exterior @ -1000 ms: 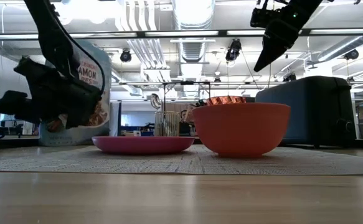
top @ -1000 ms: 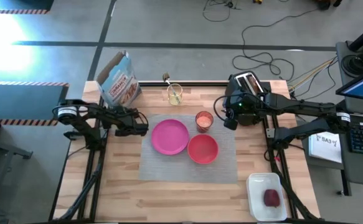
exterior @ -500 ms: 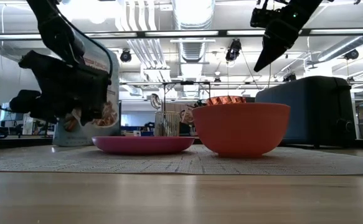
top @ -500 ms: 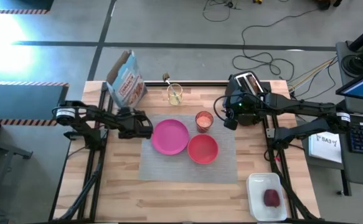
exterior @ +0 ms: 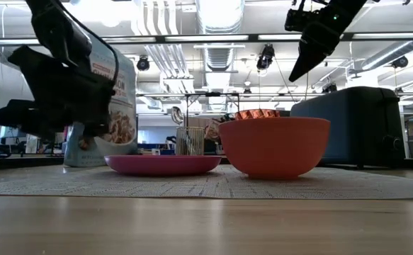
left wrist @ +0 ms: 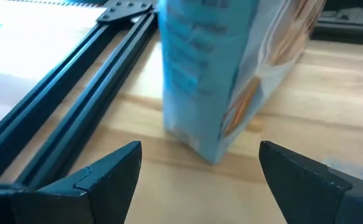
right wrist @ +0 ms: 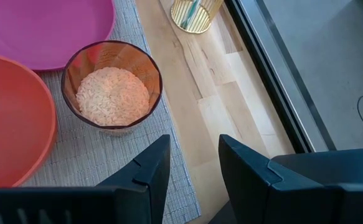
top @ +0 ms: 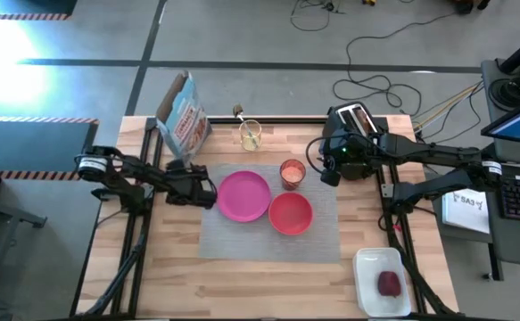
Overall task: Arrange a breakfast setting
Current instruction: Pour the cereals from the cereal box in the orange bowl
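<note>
Beside pink plate (top: 243, 195), at placemat (top: 242, 239) left edge: left gripper (top: 202, 190), fingers spread wide, empty, facing upright cereal box (top: 184, 117) at table's back-left. Right gripper (top: 327, 169) hovers near cup of grains (top: 293, 171), fingers slightly parted, nothing held. Red-orange bowl (top: 290, 214) on mat. Step judged: fetching cereal box. Next move: advance, close around box sides.

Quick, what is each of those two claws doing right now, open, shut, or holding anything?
Left gripper: open, empty, facing the cereal box without touching it.
Right gripper: open, holding nothing, raised to the right of the small cup.
</note>
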You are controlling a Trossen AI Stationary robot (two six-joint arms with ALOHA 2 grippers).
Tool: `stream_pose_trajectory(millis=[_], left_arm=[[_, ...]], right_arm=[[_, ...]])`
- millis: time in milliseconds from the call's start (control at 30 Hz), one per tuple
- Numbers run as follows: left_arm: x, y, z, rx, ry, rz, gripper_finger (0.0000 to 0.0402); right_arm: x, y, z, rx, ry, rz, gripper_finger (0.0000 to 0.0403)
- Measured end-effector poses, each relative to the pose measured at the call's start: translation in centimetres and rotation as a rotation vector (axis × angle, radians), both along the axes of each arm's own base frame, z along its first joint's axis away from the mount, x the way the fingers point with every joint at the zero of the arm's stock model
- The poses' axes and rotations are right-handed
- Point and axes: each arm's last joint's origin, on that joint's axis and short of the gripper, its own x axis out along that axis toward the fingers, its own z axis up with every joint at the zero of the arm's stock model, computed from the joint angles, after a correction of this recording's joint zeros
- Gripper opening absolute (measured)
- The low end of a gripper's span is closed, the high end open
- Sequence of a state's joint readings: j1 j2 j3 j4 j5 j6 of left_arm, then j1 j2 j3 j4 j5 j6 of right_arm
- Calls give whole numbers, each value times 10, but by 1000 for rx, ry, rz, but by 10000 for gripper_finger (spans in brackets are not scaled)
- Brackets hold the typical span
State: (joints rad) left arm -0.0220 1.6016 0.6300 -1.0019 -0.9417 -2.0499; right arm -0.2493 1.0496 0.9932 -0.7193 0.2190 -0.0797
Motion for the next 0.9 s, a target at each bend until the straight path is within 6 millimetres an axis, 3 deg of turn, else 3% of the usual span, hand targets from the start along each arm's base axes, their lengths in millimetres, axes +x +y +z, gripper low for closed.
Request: stream_pose_trajectory(millis=[467, 700, 900], left_arm=[[-19, -4, 1, 191, 78, -80, 376], [-31, 6, -3, 311, 121, -115, 378], [-29, 18, -8, 382, 166, -135, 378]], right_arm=[[0, 0, 0, 0, 0, 0, 128], [0, 0, 0, 0, 0, 0, 128], [0, 0, 0, 0, 0, -1, 128]])
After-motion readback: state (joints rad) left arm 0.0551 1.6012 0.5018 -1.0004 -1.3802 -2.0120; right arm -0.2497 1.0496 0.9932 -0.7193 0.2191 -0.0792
